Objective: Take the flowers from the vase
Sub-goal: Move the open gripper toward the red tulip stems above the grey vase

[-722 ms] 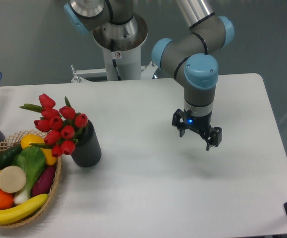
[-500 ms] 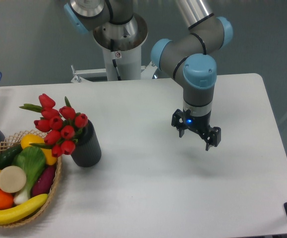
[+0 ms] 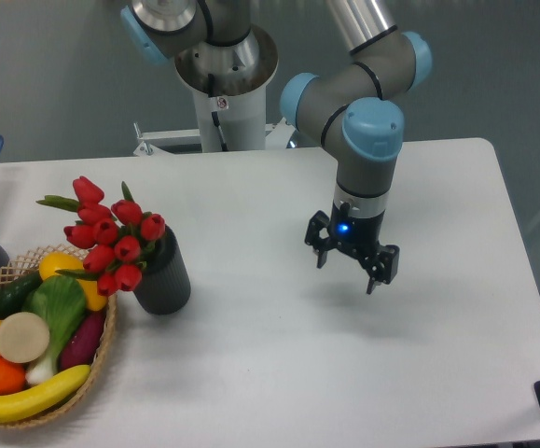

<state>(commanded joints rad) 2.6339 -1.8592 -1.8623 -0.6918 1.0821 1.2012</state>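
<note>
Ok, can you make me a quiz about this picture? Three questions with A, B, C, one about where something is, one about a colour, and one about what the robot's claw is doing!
1. Where are the tulips?
A. In the dark grey vase
B. Lying flat on the table
C. Inside the wicker basket

2. What colour are the tulip buds?
A. Yellow
B. Red
C. White

3. What is the gripper doing?
A. Squeezing the flowers
B. Holding a banana
C. Open and holding nothing

Answers:
1. A, the stems go down into the vase's mouth, and the bunch leans left over the basket.
2. B, every bud is bright red, with green leaves poking out.
3. C, the fingers are spread apart above bare table, well to the right of the vase.
</note>
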